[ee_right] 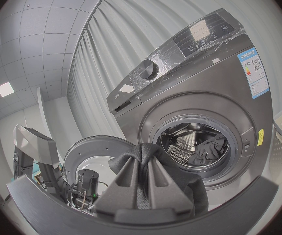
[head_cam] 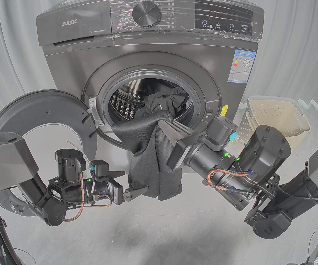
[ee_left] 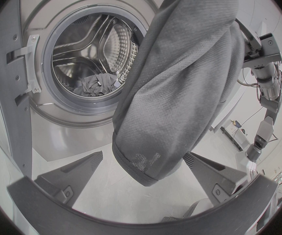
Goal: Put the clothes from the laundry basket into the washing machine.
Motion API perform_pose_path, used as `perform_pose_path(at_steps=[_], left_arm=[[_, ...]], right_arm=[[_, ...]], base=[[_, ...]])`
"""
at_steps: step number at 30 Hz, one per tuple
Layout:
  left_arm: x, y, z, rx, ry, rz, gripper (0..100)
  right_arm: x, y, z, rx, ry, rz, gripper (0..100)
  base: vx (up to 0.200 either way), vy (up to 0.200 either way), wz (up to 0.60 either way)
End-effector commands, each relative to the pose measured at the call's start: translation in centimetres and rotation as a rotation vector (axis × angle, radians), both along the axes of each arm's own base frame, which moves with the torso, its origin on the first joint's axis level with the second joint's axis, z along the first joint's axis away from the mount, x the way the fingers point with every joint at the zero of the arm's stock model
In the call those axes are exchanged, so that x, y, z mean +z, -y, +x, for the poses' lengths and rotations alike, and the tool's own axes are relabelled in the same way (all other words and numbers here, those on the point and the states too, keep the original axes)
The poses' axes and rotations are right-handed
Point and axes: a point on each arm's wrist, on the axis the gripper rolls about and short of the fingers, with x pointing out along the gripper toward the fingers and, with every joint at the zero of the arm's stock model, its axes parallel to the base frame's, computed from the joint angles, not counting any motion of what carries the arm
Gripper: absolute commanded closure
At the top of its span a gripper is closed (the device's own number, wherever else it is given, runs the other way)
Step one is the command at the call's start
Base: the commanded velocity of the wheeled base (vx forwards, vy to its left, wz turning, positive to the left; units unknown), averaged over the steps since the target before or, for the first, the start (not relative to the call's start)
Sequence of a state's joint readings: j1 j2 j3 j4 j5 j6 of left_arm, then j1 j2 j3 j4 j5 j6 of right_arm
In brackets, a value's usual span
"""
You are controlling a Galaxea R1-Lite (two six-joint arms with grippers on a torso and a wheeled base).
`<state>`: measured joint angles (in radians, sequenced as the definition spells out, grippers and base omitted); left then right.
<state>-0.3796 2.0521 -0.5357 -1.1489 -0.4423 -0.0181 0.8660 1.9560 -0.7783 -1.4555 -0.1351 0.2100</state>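
two grippers work one dark garment. nearest you, the left gripper sits low with its fingers spread, one each side of the hanging hem, gripping nothing. higher, the right gripper is clamped on a bunched fold at the drum mouth. all of the cloth hangs outside in front of the washer, so letting go now would likely let its weight drag it to the floor; a shallow push risks the same. you have open room straight into the drum, where a second garment lies. the door stands swung left, the basket beside the washer on the right.
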Motion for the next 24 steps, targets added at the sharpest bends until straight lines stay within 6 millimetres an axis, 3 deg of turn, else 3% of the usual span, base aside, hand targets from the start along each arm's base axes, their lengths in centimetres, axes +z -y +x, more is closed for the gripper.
perform_pose_path(at_steps=[1, 14, 24], left_arm=[[-0.8, 0.2, 0.8, 0.004, -0.011, 0.004, 0], [-2.2, 1.6, 2.0, -0.033, 0.111, -0.078, 0], [-2.2, 2.0, 1.3, -0.078, 0.115, -0.121, 0]], right_arm=[[-0.1, -0.1, -0.1, 0.005, -0.001, -0.001, 100], [-0.2, 0.0, -0.5, 0.010, -0.005, -0.006, 100], [-0.4, 0.1, -0.5, 0.009, -0.011, -0.011, 100]], base=[[0.000, 0.000, 0.00], [0.000, 0.000, 0.00], [0.000, 0.000, 0.00]])
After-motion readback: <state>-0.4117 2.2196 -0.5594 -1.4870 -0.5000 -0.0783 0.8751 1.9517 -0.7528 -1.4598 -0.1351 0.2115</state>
